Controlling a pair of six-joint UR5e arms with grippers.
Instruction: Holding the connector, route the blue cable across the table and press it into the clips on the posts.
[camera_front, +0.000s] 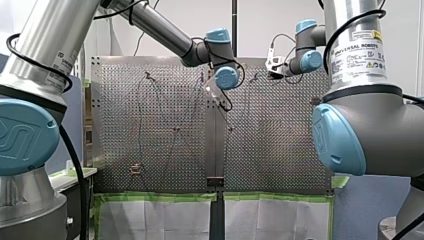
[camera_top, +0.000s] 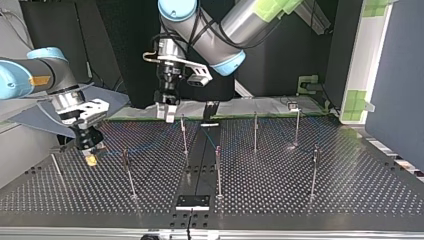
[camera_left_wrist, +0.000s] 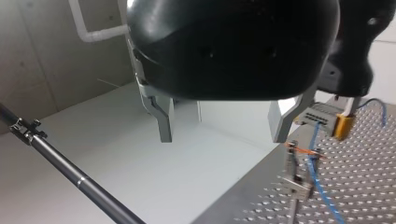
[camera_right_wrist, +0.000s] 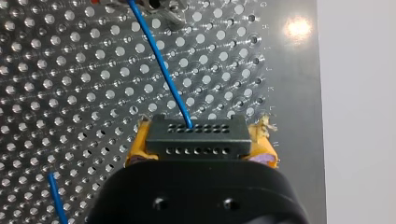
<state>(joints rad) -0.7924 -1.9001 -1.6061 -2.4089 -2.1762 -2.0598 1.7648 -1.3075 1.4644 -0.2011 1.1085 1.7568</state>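
Perforated steel table (camera_top: 300, 180) with thin posts (camera_top: 218, 170) standing across it. Our right gripper (camera_top: 90, 150) sits low at the top view's left, its yellow pads (camera_right_wrist: 135, 150) pinching the black connector (camera_right_wrist: 196, 140). The blue cable (camera_right_wrist: 161, 70) runs from the connector over the holes toward a clip (camera_left_wrist: 297, 183) on the nearest post. Our left gripper (camera_left_wrist: 223, 135) is raised above the table, near its middle seam, with metal fingers (camera_left_wrist: 164, 123) spread wide and holding nothing. We judge routing is under way and most posts look bare; the next move calls for carrying the connector to the following post with the cable kept taut, then pushing the cable down into that clip.
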